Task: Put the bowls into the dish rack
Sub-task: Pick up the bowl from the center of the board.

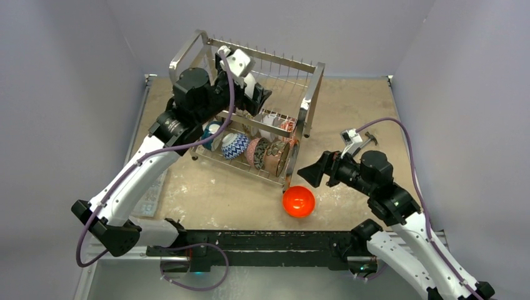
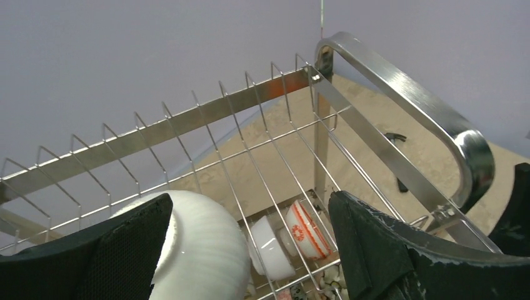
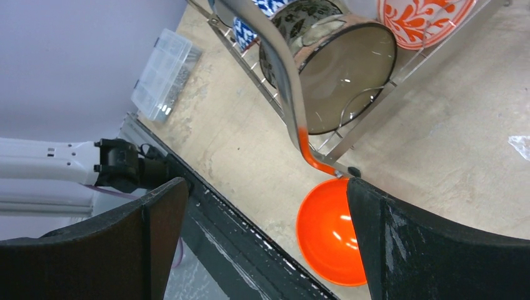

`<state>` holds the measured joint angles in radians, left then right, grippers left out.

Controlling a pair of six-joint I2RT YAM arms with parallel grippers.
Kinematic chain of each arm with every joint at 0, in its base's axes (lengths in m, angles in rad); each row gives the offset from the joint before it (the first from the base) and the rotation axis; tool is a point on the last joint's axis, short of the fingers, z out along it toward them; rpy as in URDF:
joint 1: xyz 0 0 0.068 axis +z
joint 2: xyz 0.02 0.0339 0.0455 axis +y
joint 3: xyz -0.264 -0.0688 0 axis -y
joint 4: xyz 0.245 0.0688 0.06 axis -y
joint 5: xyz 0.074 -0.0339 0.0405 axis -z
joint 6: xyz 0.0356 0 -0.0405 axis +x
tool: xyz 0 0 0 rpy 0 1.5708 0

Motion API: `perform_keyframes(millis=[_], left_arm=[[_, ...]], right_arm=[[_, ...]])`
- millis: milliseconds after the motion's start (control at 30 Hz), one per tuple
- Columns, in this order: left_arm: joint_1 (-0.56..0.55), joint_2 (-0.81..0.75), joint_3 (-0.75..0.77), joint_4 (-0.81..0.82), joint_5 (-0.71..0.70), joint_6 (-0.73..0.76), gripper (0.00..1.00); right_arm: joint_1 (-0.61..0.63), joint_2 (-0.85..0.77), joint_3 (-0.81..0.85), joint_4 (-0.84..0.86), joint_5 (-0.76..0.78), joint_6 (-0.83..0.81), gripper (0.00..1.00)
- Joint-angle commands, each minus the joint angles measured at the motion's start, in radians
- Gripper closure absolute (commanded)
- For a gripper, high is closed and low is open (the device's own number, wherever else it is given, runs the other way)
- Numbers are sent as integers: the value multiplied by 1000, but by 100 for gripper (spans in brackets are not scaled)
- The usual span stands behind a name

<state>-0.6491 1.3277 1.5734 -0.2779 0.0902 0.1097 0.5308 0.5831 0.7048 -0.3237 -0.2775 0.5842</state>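
Behind the wide-open left pincer (image 2: 250,203), a white bowl (image 2: 209,250) is half hidden; the right pincer (image 3: 267,184) gapes wide.

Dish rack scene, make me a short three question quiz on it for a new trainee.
1. True or false: the orange bowl sits in the rack.
2. The right gripper is: A open, B shut on a bowl, C out of view.
3. Which gripper is over the rack?
Key: 1 false; 2 A; 3 the left gripper.
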Motion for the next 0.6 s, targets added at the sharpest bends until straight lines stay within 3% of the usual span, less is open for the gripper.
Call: perform_keyframes(millis=[0,267,567], left_arm=[[2,-110,-79,152,73,-170,6],[2,-281,-273,221,123,-422,12],[2,-531,-503,185,134,-595,12]], right_arm=[[-2,19,57,-68,71,18,1],[-3,-9,33,-218,270,132,1],[-2,-54,-94,-221,205,254,1]])
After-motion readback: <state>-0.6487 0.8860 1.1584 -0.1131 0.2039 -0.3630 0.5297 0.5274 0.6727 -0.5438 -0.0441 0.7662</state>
